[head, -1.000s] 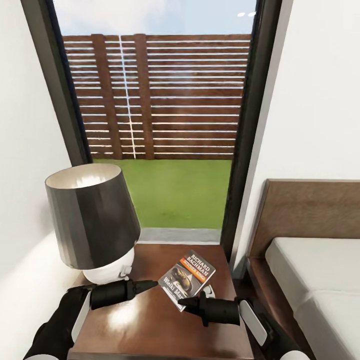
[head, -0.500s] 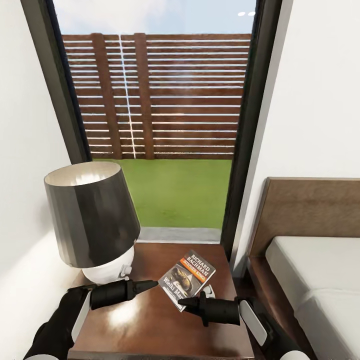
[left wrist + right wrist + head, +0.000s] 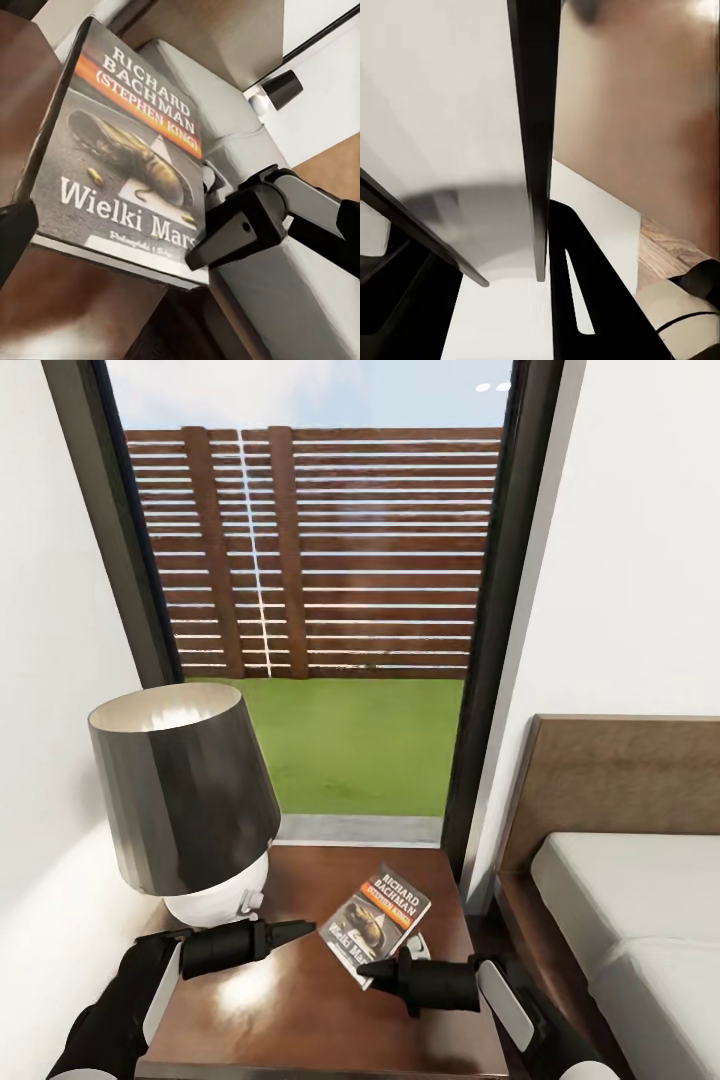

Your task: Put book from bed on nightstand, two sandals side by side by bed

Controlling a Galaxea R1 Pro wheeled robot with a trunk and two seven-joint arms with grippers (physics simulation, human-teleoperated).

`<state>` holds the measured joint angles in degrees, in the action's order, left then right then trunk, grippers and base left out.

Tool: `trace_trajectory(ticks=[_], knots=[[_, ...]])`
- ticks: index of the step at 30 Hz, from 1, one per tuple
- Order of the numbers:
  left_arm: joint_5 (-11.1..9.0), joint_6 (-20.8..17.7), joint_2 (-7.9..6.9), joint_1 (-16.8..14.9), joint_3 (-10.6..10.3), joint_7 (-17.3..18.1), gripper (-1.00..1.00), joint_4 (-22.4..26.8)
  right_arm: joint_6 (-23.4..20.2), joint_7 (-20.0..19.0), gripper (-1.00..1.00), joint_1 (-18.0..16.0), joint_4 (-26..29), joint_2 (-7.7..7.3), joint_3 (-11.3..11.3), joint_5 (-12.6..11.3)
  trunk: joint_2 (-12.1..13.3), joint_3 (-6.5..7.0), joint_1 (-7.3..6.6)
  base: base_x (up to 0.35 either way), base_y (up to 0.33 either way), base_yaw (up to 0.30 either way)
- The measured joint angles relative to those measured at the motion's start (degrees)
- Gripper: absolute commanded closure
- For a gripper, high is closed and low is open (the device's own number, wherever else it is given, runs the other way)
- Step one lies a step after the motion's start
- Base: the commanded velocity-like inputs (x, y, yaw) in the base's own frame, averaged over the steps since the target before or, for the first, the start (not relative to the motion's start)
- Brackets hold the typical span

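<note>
Book (image 3: 379, 923) lying on nightstand (image 3: 300, 1010) right of lamp (image 3: 185, 805), my right gripper (image 3: 368, 967) at its near edge, grasp indeterminable; left gripper (image 3: 305, 930) clenched; sandals remain.

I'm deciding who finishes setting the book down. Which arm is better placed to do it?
Right. The right gripper is at the near edge of the book, which sits above the nightstand. The left gripper only points at it from beside the lamp.
</note>
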<state>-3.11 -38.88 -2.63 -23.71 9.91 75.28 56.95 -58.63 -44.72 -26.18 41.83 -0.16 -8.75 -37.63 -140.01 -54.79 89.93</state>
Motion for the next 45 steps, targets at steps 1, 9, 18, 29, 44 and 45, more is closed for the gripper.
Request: trace_trajectory(ticks=[1,9,18,29,44,45], knots=[[0.0,0.0,0.00,0.0,0.0,0.0,-1.00,0.0,0.0,1.1,1.00,0.0,0.0,0.00,0.0,0.1,0.0,0.00,0.00,0.000,0.000,0.000],[0.0,0.0,0.00,0.0,0.0,0.0,-1.00,0.0,-0.1,2.7,1.00,0.0,0.0,0.00,0.1,-0.1,0.0,0.00,0.00,0.000,0.000,0.000],[0.0,0.0,0.00,0.0,0.0,0.0,-1.00,0.0,0.0,2.6,1.00,0.0,-0.1,0.00,0.1,-0.2,-2.4,-1.07,1.31,0.000,0.000,0.000],[0.0,0.0,0.00,0.0,0.0,0.0,-1.00,0.0,-0.8,2.6,1.00,0.0,-0.5,-0.08,0.2,-0.8,-3.2,-1.44,1.76,0.000,0.000,0.000],[0.0,0.0,0.00,0.0,0.0,0.0,-1.00,-0.1,-1.3,2.6,1.00,0.0,-3.8,-0.13,0.3,-0.8,-3.3,-2.76,1.91,0.000,0.000,0.000],[0.0,0.0,0.00,0.0,0.0,0.0,-1.00,-0.1,-1.3,2.6,1.00,0.0,-3.8,-0.14,0.3,-0.8,-3.3,-2.98,1.94,0.000,0.000,0.000]])
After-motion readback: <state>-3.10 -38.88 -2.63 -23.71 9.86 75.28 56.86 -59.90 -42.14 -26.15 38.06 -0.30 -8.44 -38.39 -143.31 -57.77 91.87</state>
